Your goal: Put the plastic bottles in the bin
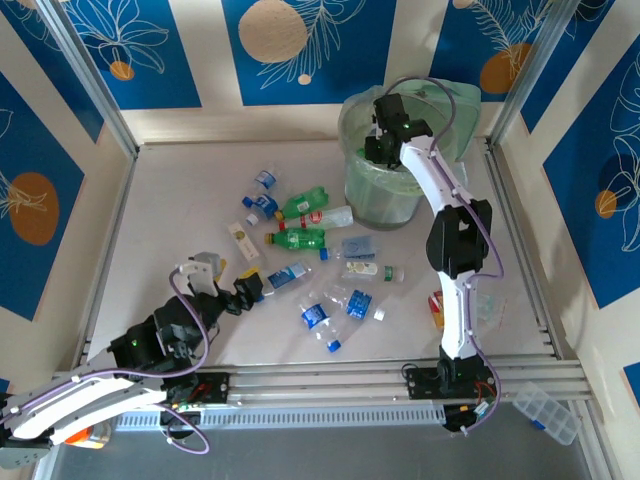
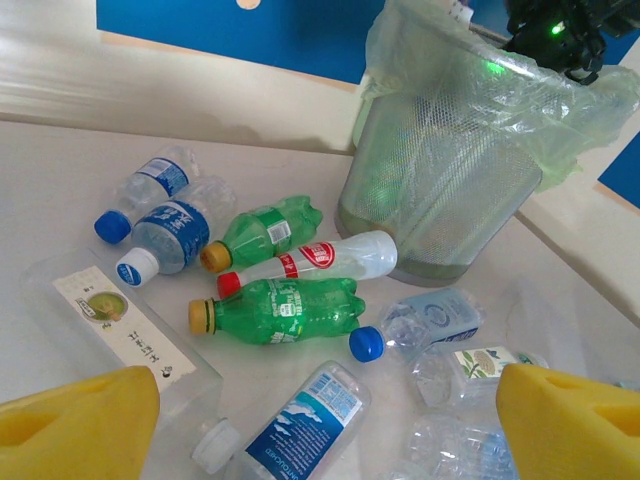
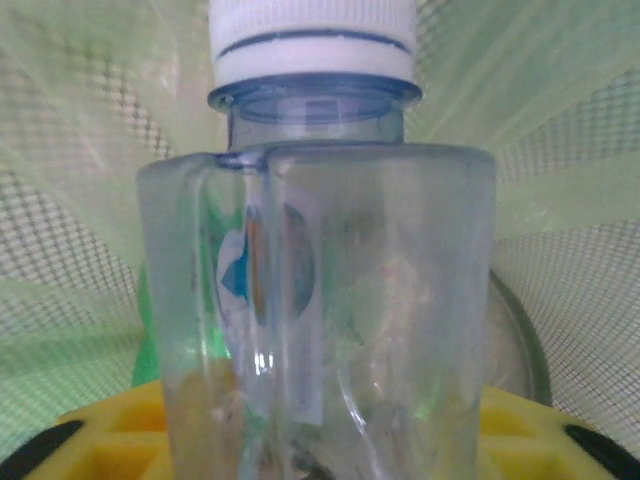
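Note:
My right gripper hangs over the mouth of the bin, a pale-green mesh bucket with a bag liner. It is opening around a clear bottle with a white cap, which stands between its yellow fingers with the bin's inside behind it. Several plastic bottles lie scattered on the table: a green one, a red-capped one, and blue-labelled ones. My left gripper is open, well above a clear blue-labelled bottle.
A clear compartment box sits at the front right, beyond the rails. A small red-and-yellow packet lies by the right arm. Metal frame posts and rails ring the table.

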